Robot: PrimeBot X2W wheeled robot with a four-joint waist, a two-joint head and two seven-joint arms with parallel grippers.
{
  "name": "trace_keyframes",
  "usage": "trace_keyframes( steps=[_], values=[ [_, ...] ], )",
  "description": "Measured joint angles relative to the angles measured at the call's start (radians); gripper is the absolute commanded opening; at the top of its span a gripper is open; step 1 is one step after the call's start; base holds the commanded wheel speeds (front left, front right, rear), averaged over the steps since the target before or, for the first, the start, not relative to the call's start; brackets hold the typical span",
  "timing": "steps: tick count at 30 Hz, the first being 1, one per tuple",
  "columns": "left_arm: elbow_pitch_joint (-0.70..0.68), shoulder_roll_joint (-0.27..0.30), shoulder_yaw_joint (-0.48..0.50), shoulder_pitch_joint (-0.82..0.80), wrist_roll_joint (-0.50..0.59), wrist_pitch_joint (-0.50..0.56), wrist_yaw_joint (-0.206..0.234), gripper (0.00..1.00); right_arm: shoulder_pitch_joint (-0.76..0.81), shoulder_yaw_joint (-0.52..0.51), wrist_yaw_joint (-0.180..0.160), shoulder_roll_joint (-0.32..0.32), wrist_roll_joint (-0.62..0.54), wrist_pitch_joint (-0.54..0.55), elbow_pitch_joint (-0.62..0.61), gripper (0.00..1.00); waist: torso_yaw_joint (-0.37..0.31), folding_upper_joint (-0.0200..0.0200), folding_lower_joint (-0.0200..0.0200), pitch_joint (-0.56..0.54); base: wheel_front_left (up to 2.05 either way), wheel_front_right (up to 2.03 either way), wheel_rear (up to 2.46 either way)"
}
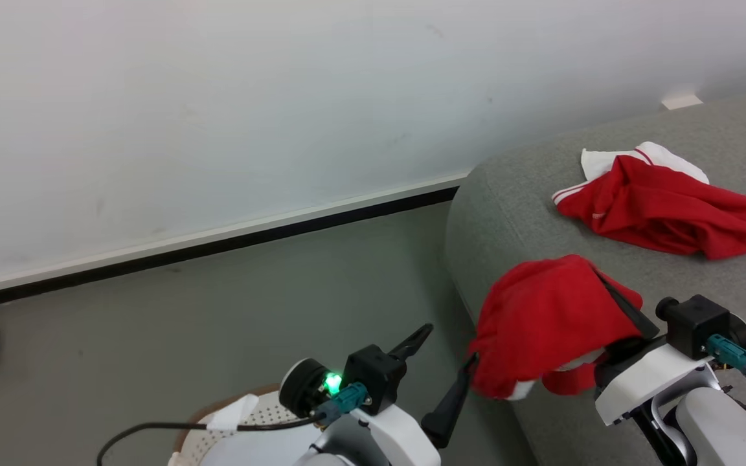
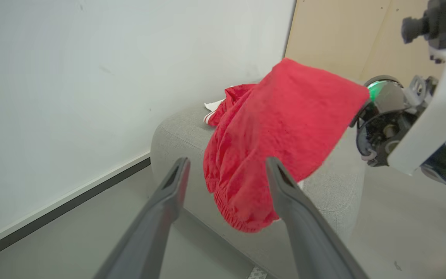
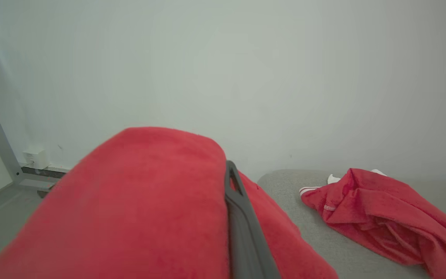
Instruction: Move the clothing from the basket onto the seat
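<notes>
**Over the sofa's rounded end: a garment in my right pincer**

Above the near corner of the large grey fabric-upholstered sofa (image 1: 515, 207), a soft red fabric garment (image 1: 541, 317) hangs in a loose bundle from my right pincer (image 3: 229, 174). The pincer is closed on the cloth. One long dark finger lies along the outside of the fabric, and the other is buried under it. The gathered hem droops past the sofa's front edge, with a scrap of white showing underneath.

Further back on the sofa cushion lies a second red garment with white striped trim (image 1: 664, 210), crumpled and well apart from the bundle I hold.

My left pincer (image 1: 449, 346) hovers in front of the sofa's rounded end with its jaws spread wide and nothing between them. One fingertip is just beside the hanging hem. I cannot tell whether it touches.

On the grey floor (image 1: 282, 278) before the sofa, below my left wrist, is the oval white perforated plastic basket with a brown rim (image 1: 195, 446), mostly hidden by my arm. A white wall with a black skirting strip (image 1: 217, 246) runs behind the sofa.
</notes>
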Motion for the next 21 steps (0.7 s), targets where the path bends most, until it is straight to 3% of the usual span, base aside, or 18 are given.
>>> trace_keyframes(
  steps=[6, 12, 21],
  values=[
    [0.002, -0.002, -0.014, -0.018, -0.002, 0.000, 0.002, 1.00, 0.007, -0.038, 0.000, -0.010, 0.004, 0.000, -0.004, 0.00, -0.047, 0.0000, 0.0000, 0.036, 0.00, 0.00, 0.00],
    [0.000, -0.002, -0.024, -0.073, 0.008, 0.004, 0.002, 1.00, -0.040, -0.095, 0.000, -0.021, 0.004, 0.009, -0.007, 0.00, -0.052, 0.0000, 0.0000, 0.113, 0.00, 0.00, 0.00],
    [0.003, 0.012, 0.004, -0.233, 0.051, 0.014, 0.013, 1.00, -0.305, -0.232, 0.000, -0.108, 0.020, 0.053, 0.033, 0.00, -0.018, 0.0000, 0.0002, 0.298, 0.00, 0.00, 0.00]
  ],
)
